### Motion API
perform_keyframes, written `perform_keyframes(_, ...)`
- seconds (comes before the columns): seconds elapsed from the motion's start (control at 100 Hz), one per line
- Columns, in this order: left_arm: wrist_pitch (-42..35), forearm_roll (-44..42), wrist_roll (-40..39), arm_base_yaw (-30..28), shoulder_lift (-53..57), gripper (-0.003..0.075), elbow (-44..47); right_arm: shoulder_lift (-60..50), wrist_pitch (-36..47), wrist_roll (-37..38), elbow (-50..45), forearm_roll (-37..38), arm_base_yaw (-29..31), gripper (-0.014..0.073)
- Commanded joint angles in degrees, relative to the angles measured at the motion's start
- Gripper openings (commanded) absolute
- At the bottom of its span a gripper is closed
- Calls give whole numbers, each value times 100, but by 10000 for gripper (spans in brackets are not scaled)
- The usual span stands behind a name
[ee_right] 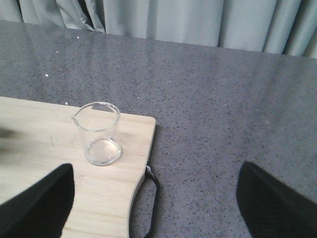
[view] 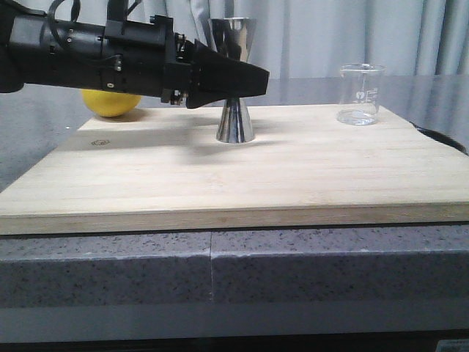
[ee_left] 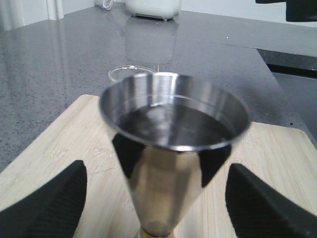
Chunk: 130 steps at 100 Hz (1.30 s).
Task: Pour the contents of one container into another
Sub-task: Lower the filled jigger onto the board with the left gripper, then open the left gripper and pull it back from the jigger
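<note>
The steel hourglass jigger [view: 235,123] stands upright at the back middle of the wooden board [view: 220,176]. My left gripper [view: 245,79] reaches in from the left at its waist. In the left wrist view the jigger [ee_left: 173,134] fills the space between the two black fingers [ee_left: 54,203], with a gap on each side; the gripper [ee_left: 156,198] is open. Liquid seems to lie in its top cup. The clear glass beaker [view: 360,94] stands at the board's back right corner and looks empty. My right gripper [ee_right: 156,198] hangs open some way from the beaker [ee_right: 100,134], holding nothing.
A yellow lemon [view: 110,103] lies on the board's back left corner, under my left arm. A black loop [ee_right: 153,183] hangs off the board's right edge. Grey speckled counter [ee_right: 223,124] surrounds the board, with curtains behind. A white appliance [ee_left: 152,7] stands on the counter well beyond the beaker.
</note>
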State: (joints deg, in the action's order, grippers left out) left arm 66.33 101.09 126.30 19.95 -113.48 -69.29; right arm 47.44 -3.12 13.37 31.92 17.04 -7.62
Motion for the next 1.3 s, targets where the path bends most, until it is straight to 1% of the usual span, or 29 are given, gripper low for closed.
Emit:
perform_keyframes(0.0,204,204,-106,35,302,560,-175,-69,381,-44,145,37,29,598)
perform_keyframes(0.15,-299,-206,-422,35,474,559,-175,-69,381,-44,145,37,29,598)
perform_keyframes(0.35,-741,-967,-881,35,889,559,-175,-69,381,-44,145,37,29,598)
perform_keyframes(0.44,-920,-1347,-1211,35,1084,559,-175,-69,381,-44,145,37,29,598)
perform_keyframes(0.58,-1153,-2194,-1915,35,1383,559,-175,-69,381,-44,145,37,29,598)
perform_keyframes(0.72,-1432,-3228,-2869,35,1767,554,-175,-69,381,-44,145,37,29,598)
perform_keyframes(0.96,-1718,-5504,-5194,35,2691,554,-175,-69,389,-44,145,37,29,598)
perform_keyframes(1.19,-1708,-6978,-6942,35,3609,554,-175,-69,389,-44,145,37,29,598)
perform_keyframes(1.29,-1695,-7673,-8096,35,4029,554,-175,-69,379,-44,145,37,29,598)
